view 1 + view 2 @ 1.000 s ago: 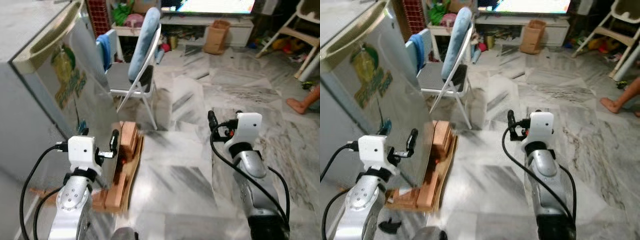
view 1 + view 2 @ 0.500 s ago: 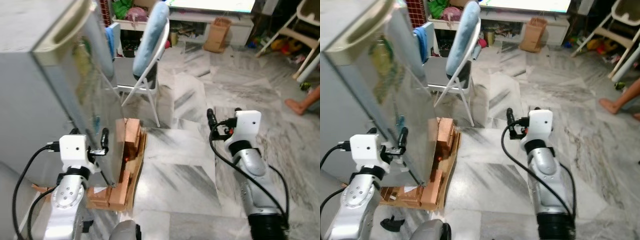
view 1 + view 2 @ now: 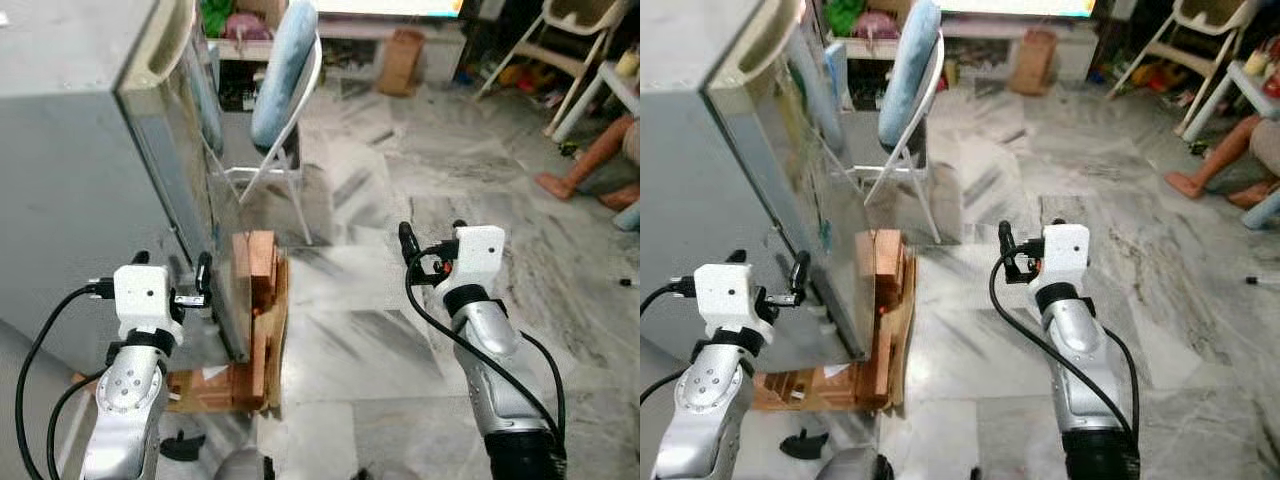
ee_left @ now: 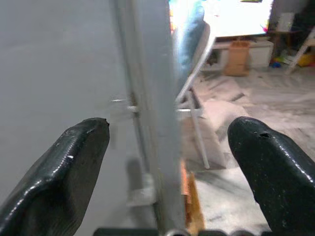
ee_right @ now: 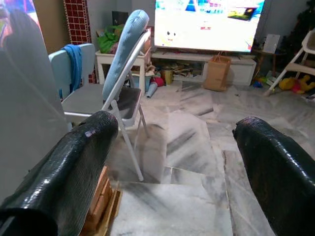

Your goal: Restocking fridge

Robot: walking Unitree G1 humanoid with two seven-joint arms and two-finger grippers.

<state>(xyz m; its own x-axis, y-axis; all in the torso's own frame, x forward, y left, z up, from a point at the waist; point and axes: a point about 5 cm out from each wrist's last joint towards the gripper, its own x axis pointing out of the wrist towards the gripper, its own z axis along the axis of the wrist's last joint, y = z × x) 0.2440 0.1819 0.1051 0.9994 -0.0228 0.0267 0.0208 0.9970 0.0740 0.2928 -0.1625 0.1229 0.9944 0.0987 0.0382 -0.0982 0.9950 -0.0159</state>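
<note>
The left gripper (image 4: 167, 147) is spread wide, its two black fingers (image 4: 74, 162) straddling the front edge of the grey fridge (image 3: 80, 180), gripping nothing. The fridge stands directly ahead of it on a wooden pallet (image 3: 255, 310), which lies just below and beyond the fingertips. The right gripper (image 5: 172, 147) is also spread and empty, held above the marble floor (image 3: 400, 200), well apart from the fridge. A folding chair (image 5: 120, 73) stands ahead of it, with a lit screen (image 5: 206, 22) farther behind
</note>
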